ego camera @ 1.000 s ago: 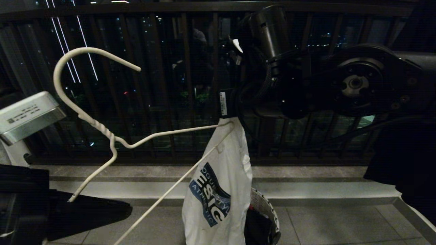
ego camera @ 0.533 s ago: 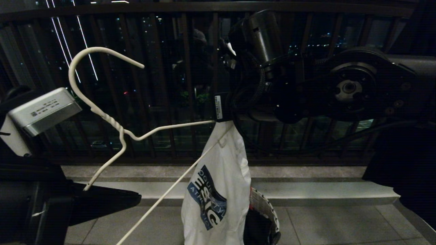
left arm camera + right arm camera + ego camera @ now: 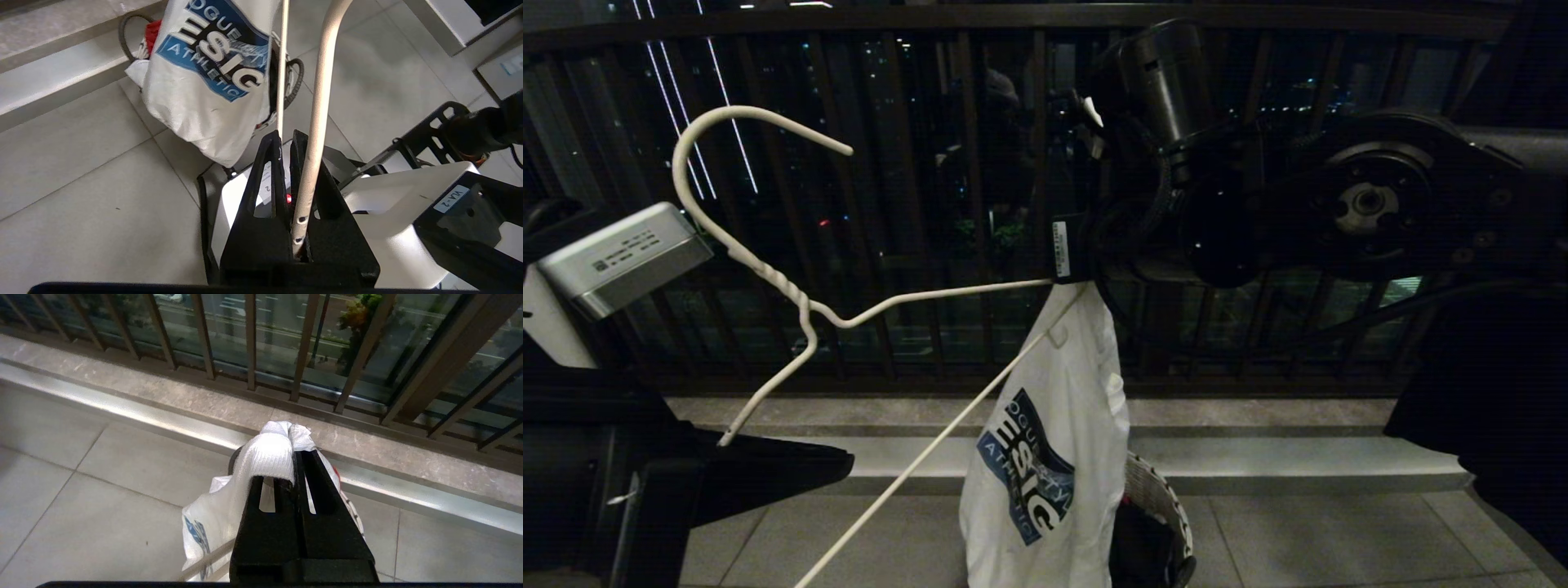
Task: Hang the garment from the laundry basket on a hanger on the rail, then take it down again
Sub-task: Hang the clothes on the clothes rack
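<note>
The hanger (image 3: 800,306), thin white wire with a twisted neck, hangs tilted in the air before the balustrade, hook up and to the left. My left gripper (image 3: 845,467) (image 3: 286,136) is shut on the hanger's (image 3: 316,122) near shoulder wire, low on the left. Up in the middle, my right gripper (image 3: 1072,282) (image 3: 300,455) is shut on the ribbed collar of the white garment (image 3: 1045,457) (image 3: 267,457). The hanger's far shoulder runs into that collar. The garment (image 3: 196,81) droops, blue graphic showing, over the laundry basket (image 3: 1160,502) (image 3: 300,69) on the floor. The rail is out of view.
A dark balustrade (image 3: 964,204) of upright bars closes the far side above a stone ledge and metal step (image 3: 1298,461). A black garment (image 3: 1486,392) hangs at the right. My right arm (image 3: 1339,204) fills the upper right. My own base (image 3: 408,196) lies under the left gripper.
My left gripper has barely moved, and the hanger and its hook are about where they were. The right gripper and the garment have stayed about where they were.
</note>
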Robot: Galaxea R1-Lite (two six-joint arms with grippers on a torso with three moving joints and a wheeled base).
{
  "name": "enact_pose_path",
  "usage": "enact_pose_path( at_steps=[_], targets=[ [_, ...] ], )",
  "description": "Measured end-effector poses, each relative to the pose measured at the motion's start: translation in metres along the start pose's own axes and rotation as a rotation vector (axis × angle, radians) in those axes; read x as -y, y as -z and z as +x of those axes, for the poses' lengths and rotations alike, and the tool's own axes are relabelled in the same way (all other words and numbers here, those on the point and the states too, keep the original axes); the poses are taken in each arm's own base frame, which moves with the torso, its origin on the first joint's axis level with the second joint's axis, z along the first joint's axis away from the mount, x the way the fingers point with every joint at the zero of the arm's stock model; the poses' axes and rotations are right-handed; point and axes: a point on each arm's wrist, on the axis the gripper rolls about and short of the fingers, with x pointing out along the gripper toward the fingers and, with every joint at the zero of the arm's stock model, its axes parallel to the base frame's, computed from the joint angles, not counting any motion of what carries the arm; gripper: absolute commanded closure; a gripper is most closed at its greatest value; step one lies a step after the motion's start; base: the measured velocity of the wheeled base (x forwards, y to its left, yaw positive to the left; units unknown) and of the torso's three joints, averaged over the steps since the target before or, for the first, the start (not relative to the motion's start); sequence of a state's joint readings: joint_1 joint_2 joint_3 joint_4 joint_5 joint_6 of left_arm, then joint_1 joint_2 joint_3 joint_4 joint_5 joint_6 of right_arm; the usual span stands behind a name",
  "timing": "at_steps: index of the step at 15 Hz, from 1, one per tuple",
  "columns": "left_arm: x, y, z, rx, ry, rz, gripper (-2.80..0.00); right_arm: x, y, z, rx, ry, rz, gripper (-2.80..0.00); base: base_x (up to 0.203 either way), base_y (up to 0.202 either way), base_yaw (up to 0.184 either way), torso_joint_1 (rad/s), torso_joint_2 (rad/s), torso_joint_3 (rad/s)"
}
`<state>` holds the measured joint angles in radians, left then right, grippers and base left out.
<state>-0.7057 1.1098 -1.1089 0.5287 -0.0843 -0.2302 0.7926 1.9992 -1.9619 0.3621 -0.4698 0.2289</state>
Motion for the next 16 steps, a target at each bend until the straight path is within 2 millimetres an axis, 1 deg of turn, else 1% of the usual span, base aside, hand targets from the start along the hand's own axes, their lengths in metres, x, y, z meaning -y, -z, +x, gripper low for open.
enact_pose_path(
  at_steps=[5, 9, 11, 16],
  targets=[
    [-0.0011, 0.0001, -0.0003, 0.011, -0.045, 0.001, 0.00, 0.0023, -0.0044, -0.0040, 0.015, 0.005, 0.007, 0.00, 0.000, 0.000, 0.000, 0.000, 0.00, 0.000],
    [-0.0027, -0.0011, 0.0053, 0.009, -0.109, -0.001, 0.00, 0.0030, -0.0052, -0.0049, 0.020, 0.017, 0.007, 0.00, 0.000, 0.000, 0.000, 0.000, 0.00, 0.000],
    [-0.0028, -0.0017, 0.0065, 0.007, -0.113, -0.001, 0.00, 0.0031, -0.0051, -0.0049, 0.020, 0.020, 0.002, 0.00, 0.000, 0.000, 0.000, 0.000, 0.00, 0.000],
    [-0.0047, -0.0055, 0.0039, 0.028, -0.134, -0.020, 0.00, 0.0051, -0.0054, -0.0051, 0.022, 0.043, 0.000, 0.00, 0.000, 0.000, 0.000, 0.000, 0.00, 0.000]
  ],
)
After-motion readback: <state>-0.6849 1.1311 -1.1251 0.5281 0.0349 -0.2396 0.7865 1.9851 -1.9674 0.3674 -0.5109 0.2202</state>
